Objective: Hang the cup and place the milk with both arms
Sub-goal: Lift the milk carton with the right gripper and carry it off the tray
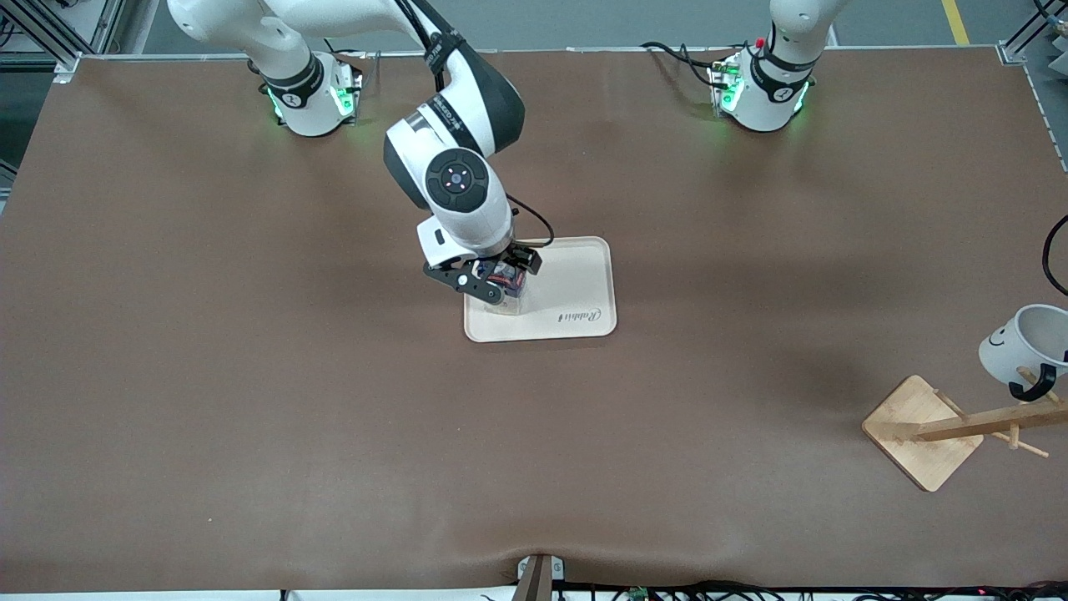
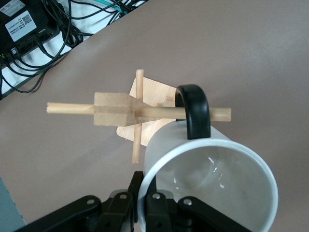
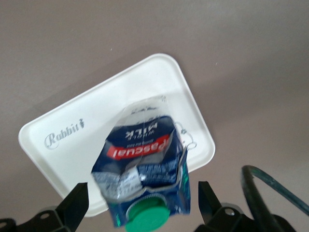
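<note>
The milk (image 1: pixel 506 285), a dark-blue carton with a green cap, stands on the cream tray (image 1: pixel 584 271). My right gripper (image 1: pixel 491 280) is over it, open, one finger on each side of the carton and clear of it; in the right wrist view the milk (image 3: pixel 145 164) sits between my right gripper's (image 3: pixel 142 205) spread fingers. The white cup (image 1: pixel 1028 340) with a smiley face is at the wooden rack (image 1: pixel 922 430). In the left wrist view my left gripper (image 2: pixel 146 193) is shut on the cup's (image 2: pixel 212 183) rim, and its black handle (image 2: pixel 194 113) is looped over a rack peg (image 2: pixel 159 112).
The tray (image 3: pixel 58 159) lies mid-table, about equally far from both arms' bases. The rack stands at the left arm's end of the table, near the front camera. Cables (image 2: pixel 43 43) and a black box lie off the table edge by the rack.
</note>
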You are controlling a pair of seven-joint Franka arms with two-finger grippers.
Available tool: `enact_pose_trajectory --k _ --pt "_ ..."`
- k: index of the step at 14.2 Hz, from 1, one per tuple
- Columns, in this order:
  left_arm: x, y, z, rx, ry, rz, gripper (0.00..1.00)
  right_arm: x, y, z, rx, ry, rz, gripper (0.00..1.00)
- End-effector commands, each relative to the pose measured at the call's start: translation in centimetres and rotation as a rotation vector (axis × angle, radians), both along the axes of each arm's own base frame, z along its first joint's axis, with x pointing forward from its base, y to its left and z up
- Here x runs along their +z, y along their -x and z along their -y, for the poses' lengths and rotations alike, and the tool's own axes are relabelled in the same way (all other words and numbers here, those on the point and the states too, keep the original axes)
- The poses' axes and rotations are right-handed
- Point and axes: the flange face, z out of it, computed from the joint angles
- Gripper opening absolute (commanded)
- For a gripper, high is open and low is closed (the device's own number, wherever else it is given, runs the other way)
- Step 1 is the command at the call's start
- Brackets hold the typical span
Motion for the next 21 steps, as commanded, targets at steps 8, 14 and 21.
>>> enact_pose_trajectory --k 8,14,21 --pt "2.4 0.2 2.0 0.208 0.036 -0.005 1.00 -0.3 -2.4 1.9 -0.041 0.019 -0.015 0.00" --pt "6.5 2.7 6.3 0.374 0.029 -0.089 1.00 8.6 -8.5 15.3 -0.068 -0.048 -0.183 0.00" --pt "11.7 5.5 12.0 0.494 -0.004 -0.101 1.00 6.8 -11.2 38.2 0.124 0.038 -0.270 0.00"
